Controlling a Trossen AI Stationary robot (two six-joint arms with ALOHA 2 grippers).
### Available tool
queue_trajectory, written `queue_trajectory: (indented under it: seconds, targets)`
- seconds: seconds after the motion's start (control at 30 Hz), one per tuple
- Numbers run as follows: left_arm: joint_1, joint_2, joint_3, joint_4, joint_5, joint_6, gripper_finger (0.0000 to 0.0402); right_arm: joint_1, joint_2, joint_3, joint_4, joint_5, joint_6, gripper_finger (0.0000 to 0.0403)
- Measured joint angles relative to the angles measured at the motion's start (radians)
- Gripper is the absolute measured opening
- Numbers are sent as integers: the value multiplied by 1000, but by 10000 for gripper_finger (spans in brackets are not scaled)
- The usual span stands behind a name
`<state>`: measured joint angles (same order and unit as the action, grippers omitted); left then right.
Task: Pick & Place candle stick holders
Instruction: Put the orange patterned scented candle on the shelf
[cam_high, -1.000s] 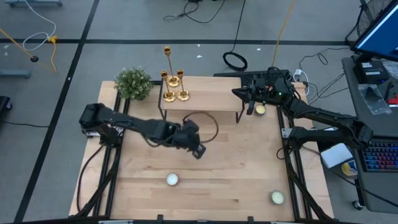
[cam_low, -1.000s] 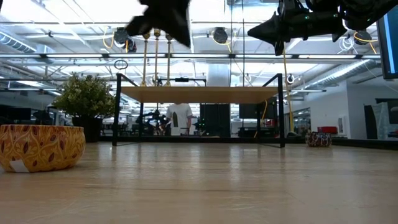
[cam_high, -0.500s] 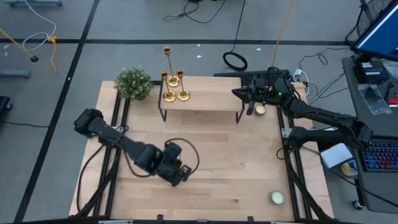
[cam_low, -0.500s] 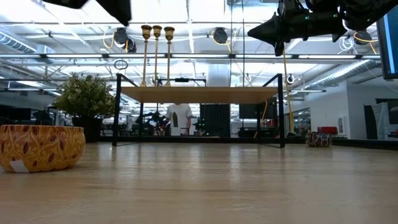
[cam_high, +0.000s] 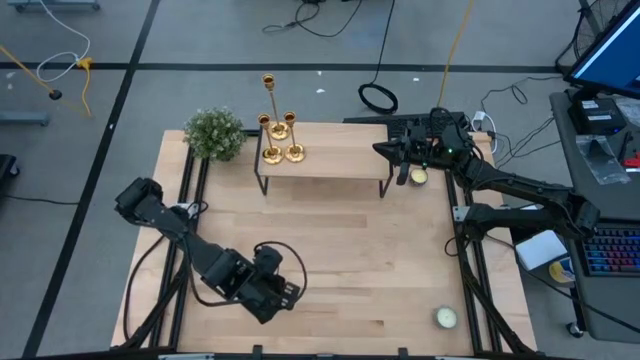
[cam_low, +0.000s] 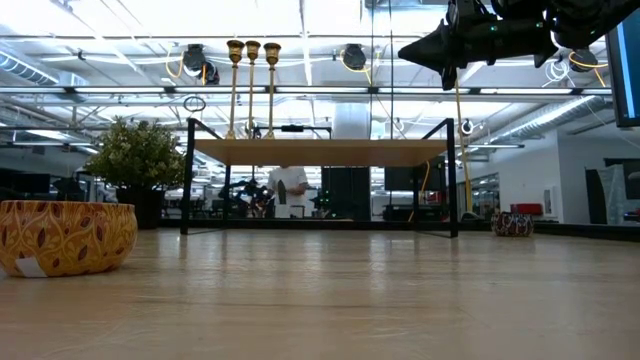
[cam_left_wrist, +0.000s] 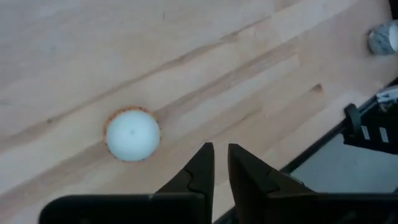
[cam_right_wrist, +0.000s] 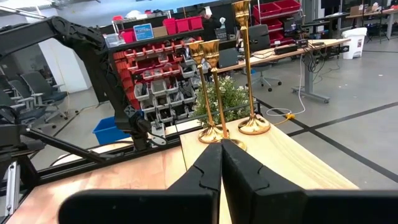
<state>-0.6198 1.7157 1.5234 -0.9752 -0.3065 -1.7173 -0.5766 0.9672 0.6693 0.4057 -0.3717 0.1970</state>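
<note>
Three gold candle stick holders (cam_high: 279, 135) stand on a small raised shelf (cam_high: 340, 160) on the wooden table (cam_high: 400, 260). The left gripper (cam_left_wrist: 221, 163) is a little bit apart above a white candle (cam_left_wrist: 132, 135); the right gripper (cam_right_wrist: 221, 163) is squeezed tight on nothing.

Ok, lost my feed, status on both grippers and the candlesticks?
Left gripper nearly shut, empty, above white candle. Right gripper shut, parked by the shelf. Three candlesticks upright on the shelf. Nothing blocking.

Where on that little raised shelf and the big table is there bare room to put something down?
The raised shelf is bare from the candle stick holders at its plant-side end across to the right gripper. The table is bare mid-board, between shelf and corner candle. Crowded: the front, where the left gripper hangs over a white candle.
</note>
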Motion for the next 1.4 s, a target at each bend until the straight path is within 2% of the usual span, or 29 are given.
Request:
queue_trajectory:
  seconds: [0.37, 1.07, 1.2, 1.4]
  targets:
    - [-1, 0, 0, 2, 2, -4, 85, 0, 0, 0, 0, 0, 0, 4]
    - [-6, 0, -3, -7, -8, -29, 92, 0, 0, 0, -1, 0, 0, 4]
    - [-10, 0, -33, -6, -8, -87, 140, 0, 0, 0, -1, 0, 0, 4]
    - [-10, 1, -122, 47, 26, -167, 250, 0, 0, 0, -1, 0, 0, 4]
